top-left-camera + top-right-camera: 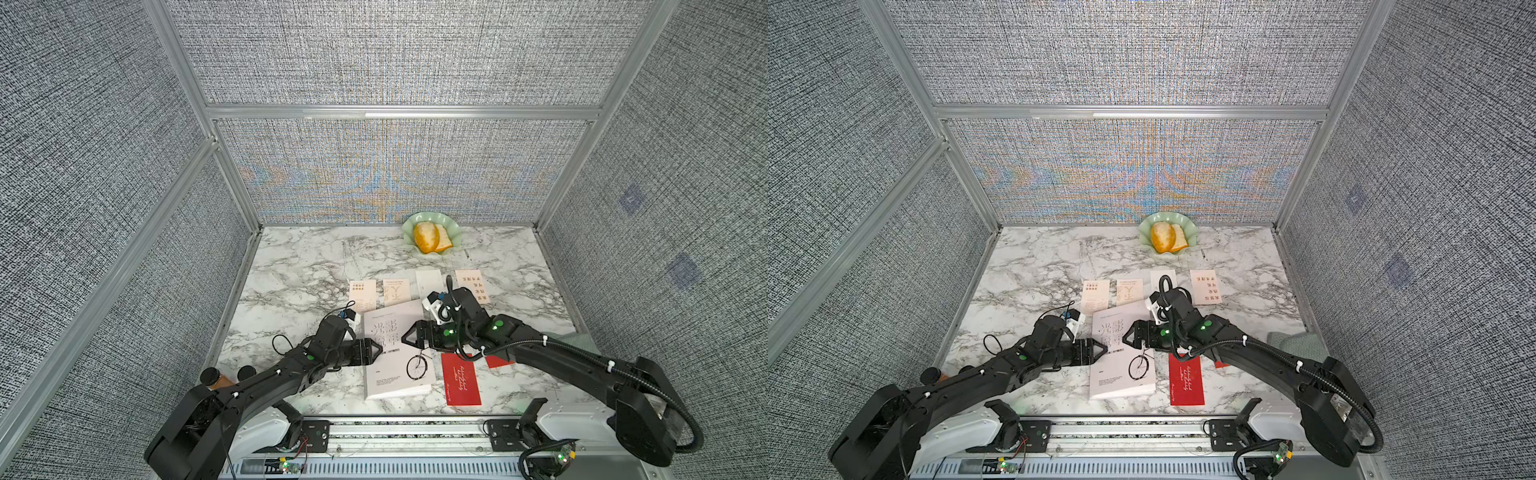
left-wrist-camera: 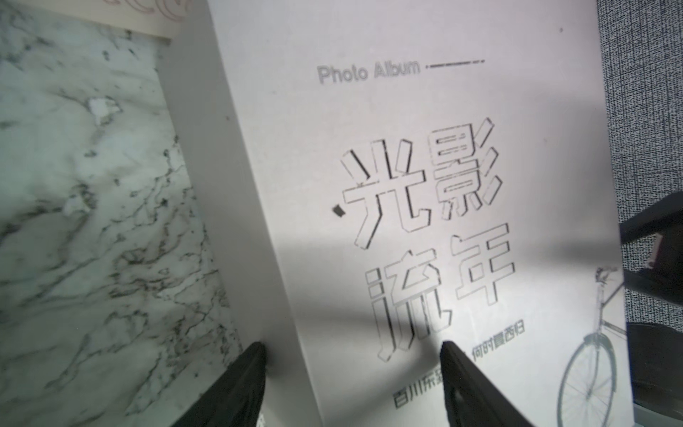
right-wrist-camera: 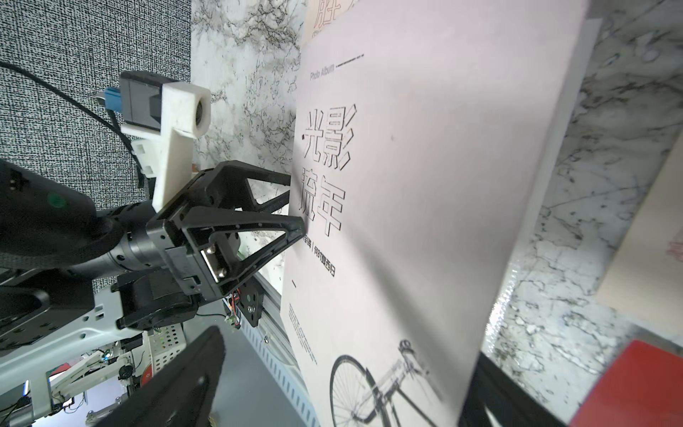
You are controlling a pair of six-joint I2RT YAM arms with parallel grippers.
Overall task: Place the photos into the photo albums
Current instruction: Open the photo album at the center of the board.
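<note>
Album (image 1: 390, 374) lay shut; we found the left gripper (image 1: 377, 351) part open, empty, at its left edge, the right gripper (image 1: 405, 337) wide open, empty, at its right.

The left arm (image 1: 257, 382) reaches in low from the left side, and the left fingers (image 1: 374, 351) point across to the right and stand apart. The right arm (image 1: 561, 353) reaches in bent from the right side, and the right fingers (image 1: 409, 337) point to the left and stand wide apart. The two sets of fingers face each other, near but not touching.
</note>
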